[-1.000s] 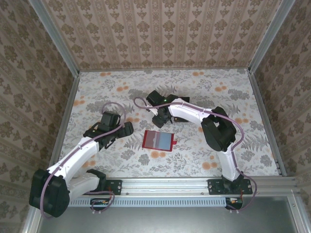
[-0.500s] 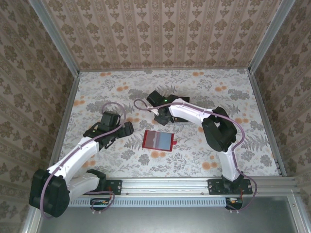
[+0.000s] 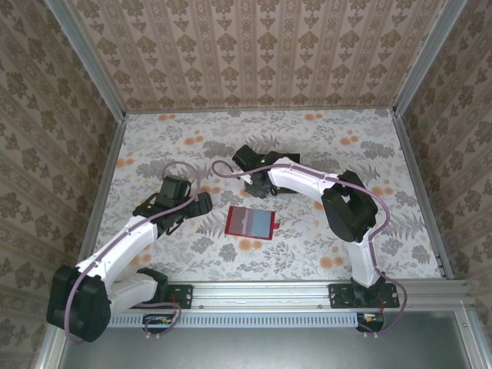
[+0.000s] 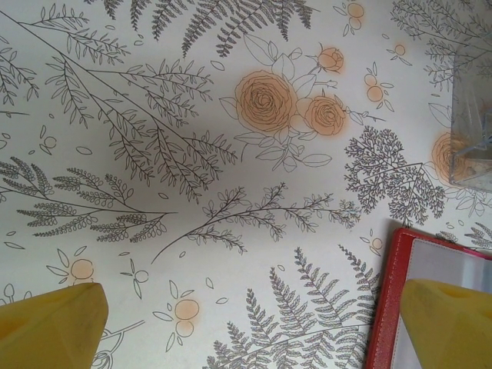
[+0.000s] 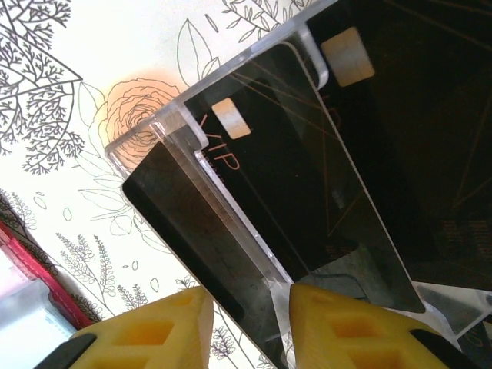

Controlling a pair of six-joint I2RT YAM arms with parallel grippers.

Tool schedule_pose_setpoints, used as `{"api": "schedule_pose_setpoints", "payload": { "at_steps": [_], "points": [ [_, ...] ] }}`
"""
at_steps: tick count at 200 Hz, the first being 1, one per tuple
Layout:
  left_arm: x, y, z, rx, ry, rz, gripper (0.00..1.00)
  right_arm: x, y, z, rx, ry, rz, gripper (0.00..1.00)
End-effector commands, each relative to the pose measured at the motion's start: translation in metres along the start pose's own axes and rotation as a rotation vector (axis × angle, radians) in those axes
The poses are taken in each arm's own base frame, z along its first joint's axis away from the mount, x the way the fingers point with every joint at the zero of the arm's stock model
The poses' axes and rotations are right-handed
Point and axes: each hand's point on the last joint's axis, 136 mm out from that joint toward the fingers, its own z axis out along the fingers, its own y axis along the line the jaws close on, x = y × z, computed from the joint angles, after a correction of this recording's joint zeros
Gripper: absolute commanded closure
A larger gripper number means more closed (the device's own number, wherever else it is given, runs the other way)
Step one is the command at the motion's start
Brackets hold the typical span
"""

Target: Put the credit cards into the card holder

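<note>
The red card holder (image 3: 250, 222) lies open on the table's middle, grey pockets up; its corner shows in the left wrist view (image 4: 388, 307) and the right wrist view (image 5: 23, 254). Black credit cards (image 5: 284, 192) stand tilted in a clear tiered rack (image 5: 184, 134). My right gripper (image 5: 250, 323) is down at the rack (image 3: 270, 187), its yellow fingers either side of the front card (image 5: 184, 223) and the rack's front lip, narrowed but with a gap left. My left gripper (image 4: 257, 330) hovers wide open just left of the card holder, holding nothing.
The floral table (image 3: 346, 154) is walled on three sides by patterned panels. The clear rack's corner (image 4: 470, 146) sits just beyond the card holder. Bare floral surface lies left and right of the arms.
The right gripper's fingers have drawn closer together around the front card at the rack. The left arm and the card holder have not moved.
</note>
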Motion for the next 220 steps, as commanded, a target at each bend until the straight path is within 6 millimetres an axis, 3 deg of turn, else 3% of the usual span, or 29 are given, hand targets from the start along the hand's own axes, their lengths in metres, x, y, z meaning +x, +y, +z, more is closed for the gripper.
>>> {"api": "schedule_pose_setpoints", "payload": {
  "at_steps": [1,62,115,133,184,220],
  "points": [
    [0.000,-0.002,0.002,0.011,0.004,-0.013,0.00,-0.001,-0.003,-0.006,0.041,-0.003,-0.048,0.73],
    [-0.002,-0.005,0.004,0.024,0.009,-0.015,0.00,-0.009,-0.003,-0.011,0.074,-0.016,-0.097,0.85],
    [-0.004,-0.008,0.005,0.032,0.012,-0.009,0.00,-0.023,-0.005,-0.026,0.138,-0.055,-0.192,1.00],
    [-0.004,-0.009,0.005,0.033,0.014,-0.007,0.00,-0.027,-0.006,-0.033,0.162,-0.071,-0.212,1.00],
    [-0.005,-0.010,0.005,0.038,0.015,-0.009,0.00,-0.042,-0.012,-0.075,0.216,-0.165,-0.200,1.00],
    [-0.004,-0.010,0.004,0.038,0.021,-0.001,0.00,-0.047,-0.016,-0.117,0.208,-0.254,-0.061,1.00]
  ]
}}
